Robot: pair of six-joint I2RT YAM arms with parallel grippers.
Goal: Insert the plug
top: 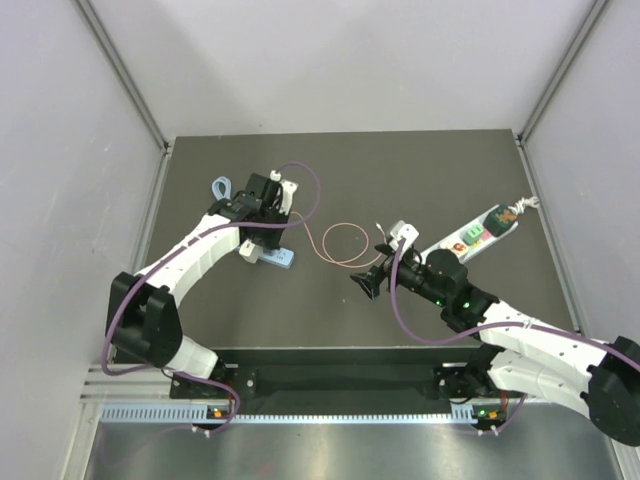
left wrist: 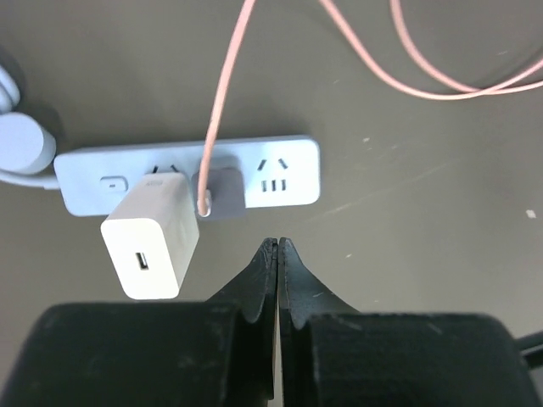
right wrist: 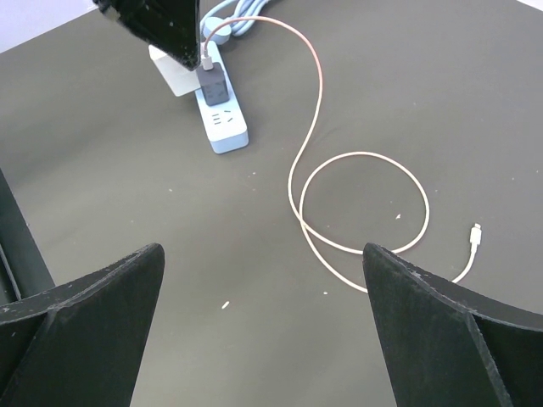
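Left gripper (left wrist: 277, 248): jaws pressed fully together, fingertips (left wrist: 268, 254) meeting in a single edge; nothing is held between them.

Position of the plug (left wrist: 222, 193): in the left wrist view the dark grey head lies just beside the closed fingertips, at 11 o'clock from them, apart and not touching; it sits over the middle socket of the pale blue power strip (left wrist: 288, 174); the white adapter (left wrist: 153, 237) occupies the next socket at the plug's 9 o'clock; the socket at its 3 o'clock is free.

Cable (left wrist: 225, 93): the pink lead leaves the plug head toward 12 o'clock, then loops across the table (left wrist: 424, 297); its white tip (right wrist: 477, 233) lies loose on the surface, well apart from the strip.

Step in hand, as a judgement: the plug appears placed in its socket and released; the insertion is at or near completion; how deep the pins sit cannot be told from these views.

Next move, as a judgement: either press the closed fingertips down on the plug head to seat it fully, which calls for a short shift toward 11 o'clock and a straight vertical push so the strip does not slide; or lift clear without snagging the cable.

Right gripper (right wrist: 263, 250): jaws spread to full width, holding nothing; it stands well apart from the strip, which lies at its 11 o'clock in its own view.
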